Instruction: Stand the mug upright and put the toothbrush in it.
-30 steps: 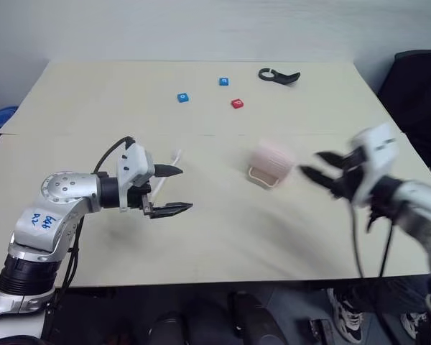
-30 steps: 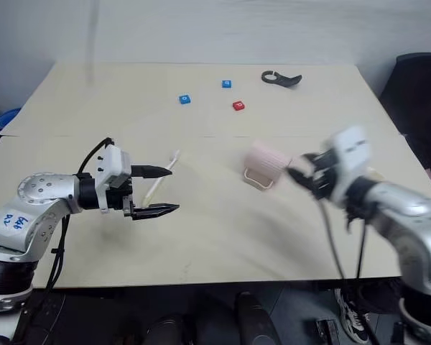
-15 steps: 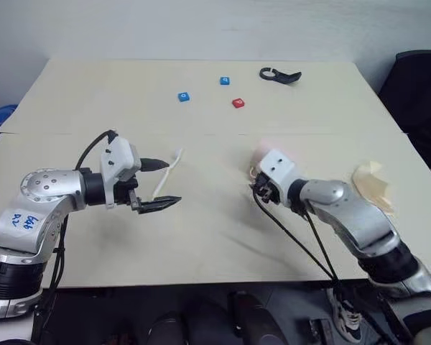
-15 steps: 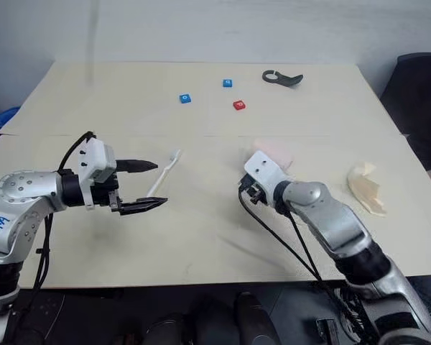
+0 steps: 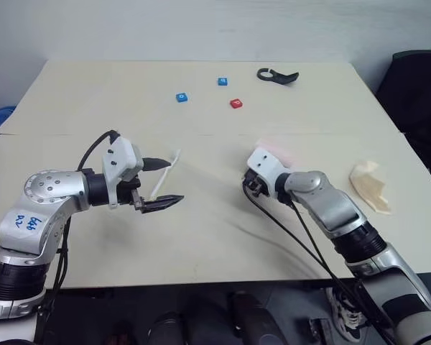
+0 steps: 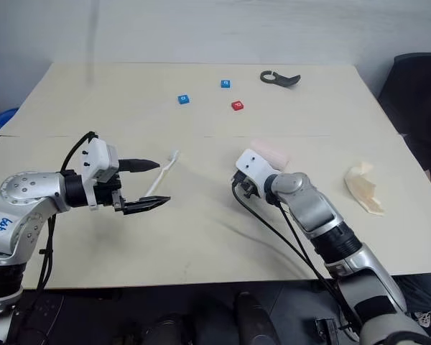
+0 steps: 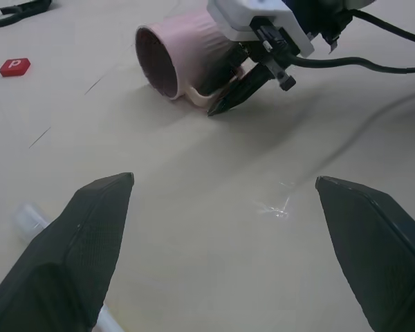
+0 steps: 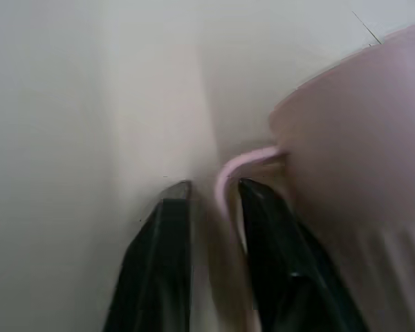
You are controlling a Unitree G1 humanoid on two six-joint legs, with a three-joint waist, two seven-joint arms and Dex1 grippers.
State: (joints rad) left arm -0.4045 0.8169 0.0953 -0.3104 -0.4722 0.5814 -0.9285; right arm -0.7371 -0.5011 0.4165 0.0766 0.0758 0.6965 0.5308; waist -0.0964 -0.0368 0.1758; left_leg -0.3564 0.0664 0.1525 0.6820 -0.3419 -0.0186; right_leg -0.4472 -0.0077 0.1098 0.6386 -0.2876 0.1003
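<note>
Pink ribbed ceramic is what my right gripper (image 8: 211, 197) has come to: the mug (image 7: 187, 59) lies on its side on the table (image 5: 223, 237), near the middle and a little to my right, its loop handle (image 8: 238, 173) resting against the tabletop with one of my black fingers on each side of the thin band. Those jaws stand narrow around the handle, but I cannot tell whether they have it pinched tight. My worry, as I judge it, is that a grip on such a slim loop is weak: if I lift or tip from here, the mug could swing round on the handle, slip free and roll across the smooth wood. The fingertips sit so low that they could also scrape the table. The mug's dark maroon inside faces sideways and, as far as the left wrist view shows, holds nothing. The toothbrush (image 5: 165, 176) lies on the table well apart from the mug, just beyond my left gripper (image 5: 161, 183), whose jaws stand wide open and hold nothing.
</note>
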